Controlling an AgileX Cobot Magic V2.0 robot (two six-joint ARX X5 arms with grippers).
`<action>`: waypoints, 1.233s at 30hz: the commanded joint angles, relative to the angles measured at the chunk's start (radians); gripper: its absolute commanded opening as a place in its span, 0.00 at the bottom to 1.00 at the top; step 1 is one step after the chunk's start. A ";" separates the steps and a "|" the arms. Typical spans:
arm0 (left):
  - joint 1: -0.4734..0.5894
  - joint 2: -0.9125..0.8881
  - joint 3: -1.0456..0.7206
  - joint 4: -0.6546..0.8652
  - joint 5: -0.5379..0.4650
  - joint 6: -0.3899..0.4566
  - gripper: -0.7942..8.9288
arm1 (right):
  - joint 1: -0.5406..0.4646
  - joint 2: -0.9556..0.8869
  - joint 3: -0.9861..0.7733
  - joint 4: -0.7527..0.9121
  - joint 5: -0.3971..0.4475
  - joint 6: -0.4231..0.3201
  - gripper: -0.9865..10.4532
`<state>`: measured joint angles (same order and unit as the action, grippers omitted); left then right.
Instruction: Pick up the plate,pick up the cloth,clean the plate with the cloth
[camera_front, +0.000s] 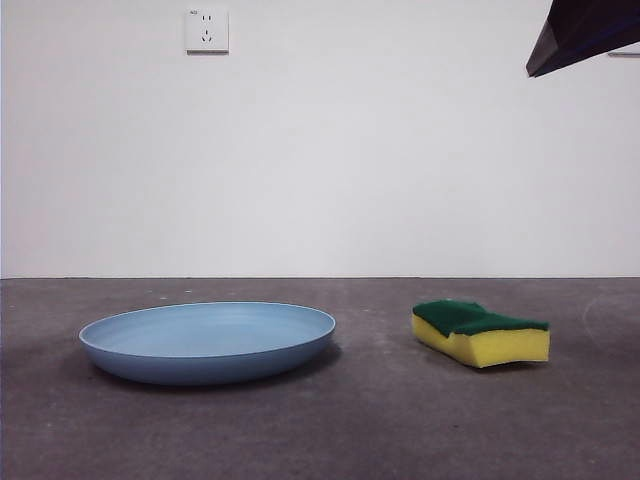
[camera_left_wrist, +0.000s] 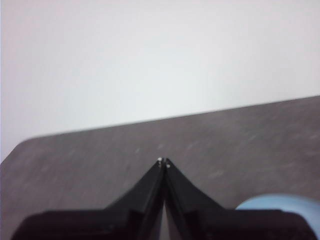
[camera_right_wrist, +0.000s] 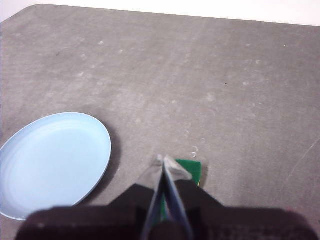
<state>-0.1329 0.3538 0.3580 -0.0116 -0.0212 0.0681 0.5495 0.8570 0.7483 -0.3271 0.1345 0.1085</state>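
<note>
On grey surface (camera_front: 330, 420): plate (camera_front: 208, 340) and sponge-like cloth (camera_front: 480, 332), apart, untouched. Left gripper (camera_left_wrist: 163, 162) and right gripper (camera_right_wrist: 164, 160) fingers pressed together (nothing held). Every step pending.

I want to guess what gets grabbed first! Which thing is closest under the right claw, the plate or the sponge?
The sponge. It lies right below the right gripper, partly hidden by its shut jaws, while the blue plate lies off to one side.

left wrist view: whole frame soft; plate (camera_left_wrist: 280, 202) only a pale-blue sliver, cut by the frame edge and hidden behind the left gripper (camera_left_wrist: 163, 162) | right wrist view: sponge (camera_right_wrist: 192, 170) mostly hidden behind the right gripper (camera_right_wrist: 164, 161); plate (camera_right_wrist: 52, 162) clipped at the edge | front view: arm (camera_front: 585, 35) cut off at the top corner
</note>
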 joint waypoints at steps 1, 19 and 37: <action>0.043 -0.078 -0.110 0.034 0.015 -0.003 0.08 | 0.000 -0.001 -0.010 0.004 0.002 0.006 0.09; 0.147 -0.298 -0.340 -0.117 0.026 -0.053 0.08 | 0.000 -0.001 -0.010 0.004 0.002 0.006 0.09; 0.168 -0.352 -0.339 -0.211 0.025 -0.048 0.08 | 0.000 -0.001 -0.010 0.004 0.003 0.006 0.09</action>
<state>0.0311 0.0044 0.0288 -0.2161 0.0067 0.0250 0.5495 0.8570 0.7483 -0.3283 0.1345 0.1085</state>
